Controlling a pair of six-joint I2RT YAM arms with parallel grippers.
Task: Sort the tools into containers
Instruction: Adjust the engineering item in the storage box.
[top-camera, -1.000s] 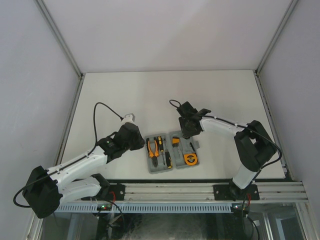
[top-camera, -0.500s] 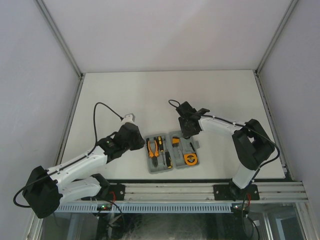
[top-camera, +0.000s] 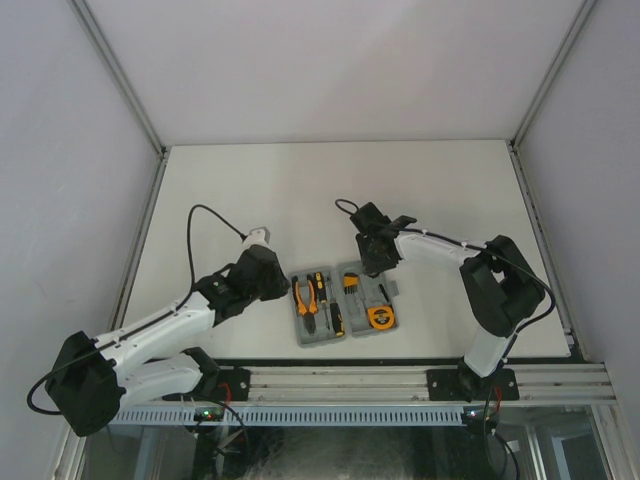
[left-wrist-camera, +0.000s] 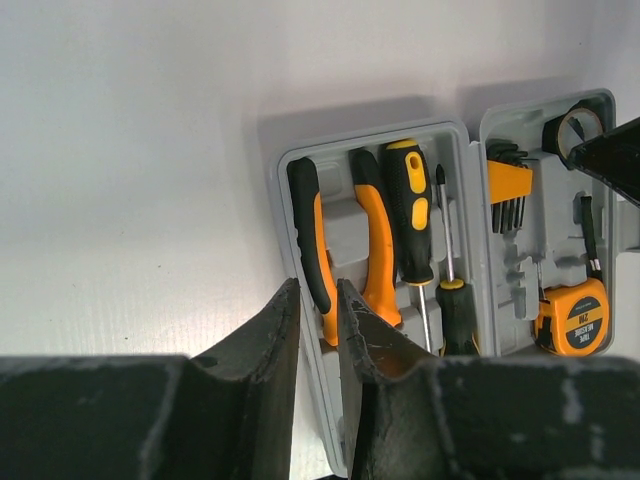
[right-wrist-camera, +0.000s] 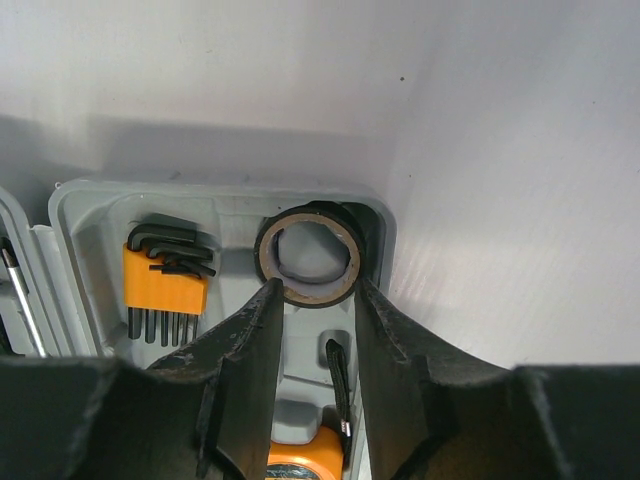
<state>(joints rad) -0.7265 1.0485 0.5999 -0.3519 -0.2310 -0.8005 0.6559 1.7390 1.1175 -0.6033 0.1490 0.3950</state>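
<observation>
Two arms at case (left-wrist-camera: 345, 225): your left fingers (left-wrist-camera: 275, 340) narrow, empty; right fingers (right-wrist-camera: 245, 340) flank roll (right-wrist-camera: 306, 296), grip unclear.

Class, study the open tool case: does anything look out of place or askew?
Only the black tape roll in the case's far right corner seems tilted rather than flat; the right tool straddles it. Everything else sits in its recess.
</observation>
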